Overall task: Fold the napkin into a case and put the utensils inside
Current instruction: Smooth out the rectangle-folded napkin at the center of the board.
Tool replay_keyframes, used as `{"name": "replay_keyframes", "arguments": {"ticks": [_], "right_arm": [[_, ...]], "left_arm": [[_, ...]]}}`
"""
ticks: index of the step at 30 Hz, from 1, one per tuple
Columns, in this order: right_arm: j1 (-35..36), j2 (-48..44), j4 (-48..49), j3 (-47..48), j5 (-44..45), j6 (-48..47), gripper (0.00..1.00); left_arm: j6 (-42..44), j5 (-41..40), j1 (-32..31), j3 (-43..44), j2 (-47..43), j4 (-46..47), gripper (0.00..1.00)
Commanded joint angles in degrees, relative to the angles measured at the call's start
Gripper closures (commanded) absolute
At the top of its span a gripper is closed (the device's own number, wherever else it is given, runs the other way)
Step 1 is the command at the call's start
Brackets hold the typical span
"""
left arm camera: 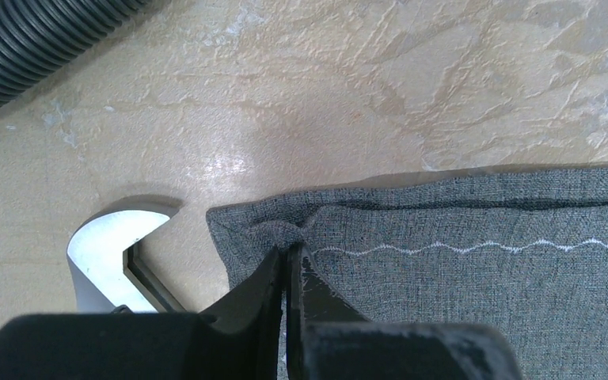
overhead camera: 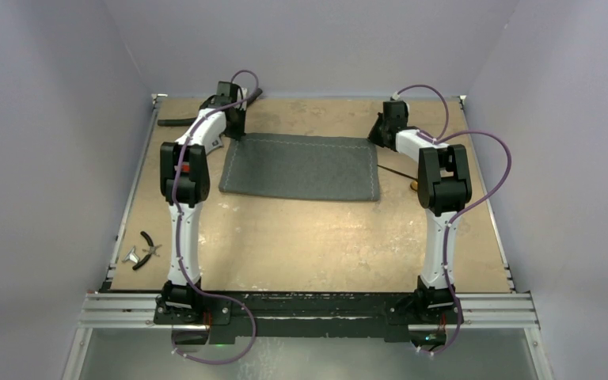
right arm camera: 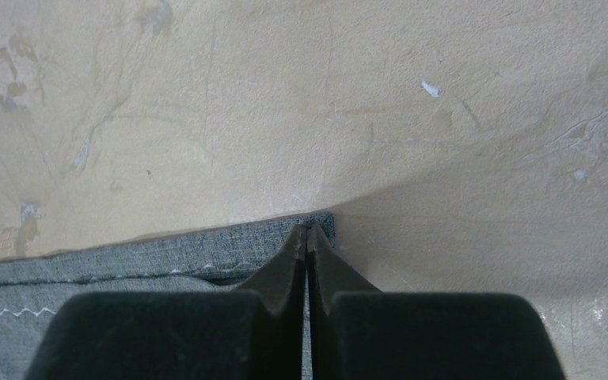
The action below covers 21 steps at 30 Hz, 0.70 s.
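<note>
At the top middle of the overhead view, the napkin (overhead camera: 301, 168) lies flat on the counter (overhead camera: 301, 245). A second layer shows along its top edge, so it looks folded once.

The left end effector (left arm camera: 287, 261) is at the napkin's upper left corner. Its fingers are pressed together and the cloth bunches up at the tips, so it is clamped on the napkin. The right end effector (right arm camera: 307, 237) is at the upper right corner. Its fingers are together too, with the tips on the very corner, but I cannot tell if any cloth is caught there.

A thin tool lies just right of the napkin, partly hidden by the right arm. A wrench (left arm camera: 119, 253) sits just left of the napkin's corner.

I think the folding step is in hand, and the utensils are not in yet. The next move needs both corners let go, then straightened where they are, so the edges line up. The right side may need a better pinch.
</note>
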Motion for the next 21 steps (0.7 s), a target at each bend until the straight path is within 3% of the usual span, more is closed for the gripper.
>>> {"name": "replay_keyframes", "arguments": {"ticks": [1, 13, 16, 21], "right_arm": [[-0.44, -0.79, -4.81, -1.22, 2.57, -0.45, 1.00], [-1.21, -1.13, -4.70, -1.81, 3.25, -0.42, 1.00], [-1.23, -1.05, -4.29, -2.03, 2.54, -0.36, 1.00], [-1.23, -1.23, -3.72, -1.86, 1.06, -0.05, 1.00]], "left_arm": [[-0.90, -3.19, 0.65, -1.68, -4.79, 0.60, 1.00], [-0.31, -6.41, 1.03, -6.74, -8.86, 3.64, 1.00], [-0.32, -4.29, 0.86, -8.05, -8.93, 7.19, 0.81], [-0.91, 0.05, 0.53, -6.20, -7.15, 9.63, 0.67]]}}
